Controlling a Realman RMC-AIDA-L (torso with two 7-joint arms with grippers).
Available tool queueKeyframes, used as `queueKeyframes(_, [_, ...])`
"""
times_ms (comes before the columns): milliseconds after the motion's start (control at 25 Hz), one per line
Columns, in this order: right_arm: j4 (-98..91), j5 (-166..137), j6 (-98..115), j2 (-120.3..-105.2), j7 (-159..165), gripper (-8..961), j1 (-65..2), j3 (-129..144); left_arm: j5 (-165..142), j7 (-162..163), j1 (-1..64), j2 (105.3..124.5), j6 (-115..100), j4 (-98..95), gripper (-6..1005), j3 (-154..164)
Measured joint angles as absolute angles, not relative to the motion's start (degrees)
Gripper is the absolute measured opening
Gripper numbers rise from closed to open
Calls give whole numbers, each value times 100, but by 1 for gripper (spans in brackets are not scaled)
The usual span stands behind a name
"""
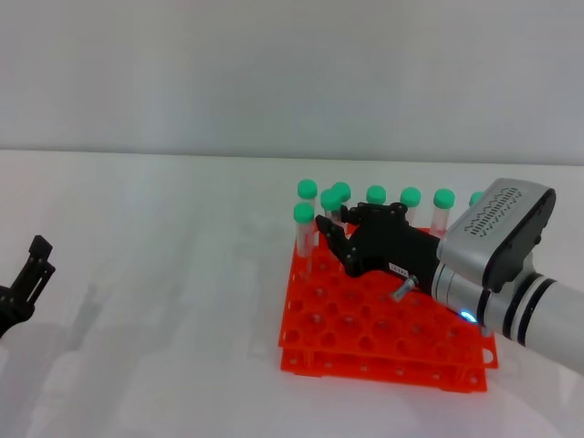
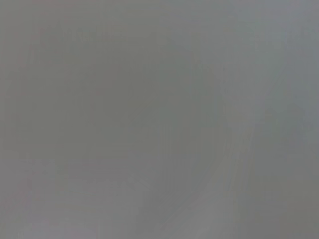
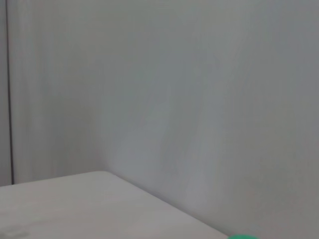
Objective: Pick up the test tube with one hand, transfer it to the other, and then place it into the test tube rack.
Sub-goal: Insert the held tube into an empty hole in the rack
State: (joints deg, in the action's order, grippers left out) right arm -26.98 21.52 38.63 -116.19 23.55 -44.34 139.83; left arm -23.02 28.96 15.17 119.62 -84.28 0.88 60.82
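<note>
The orange test tube rack (image 1: 365, 342) sits on the white table right of centre. Several green-capped tubes stand along its back row, and one more (image 1: 304, 214) stands at the left end of the second row from the back. My right gripper (image 1: 332, 222) reaches over the rack from the right. It is shut on the test tube (image 1: 330, 201), held upright with its cap a little higher than the neighbouring one. A sliver of a green cap (image 3: 242, 236) shows in the right wrist view. My left gripper (image 1: 38, 258) is open and empty, parked at the far left edge.
The white table (image 1: 164, 301) stretches left of the rack to a pale wall behind. The left wrist view shows only a blank grey surface.
</note>
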Motion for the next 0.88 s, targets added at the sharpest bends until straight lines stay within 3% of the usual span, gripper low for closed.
queueKeyframes(880, [-2721,2129,3746,-11619,2039,282,-4340,14102,-2303,2896,1565,11961,-8429,60,876,6082])
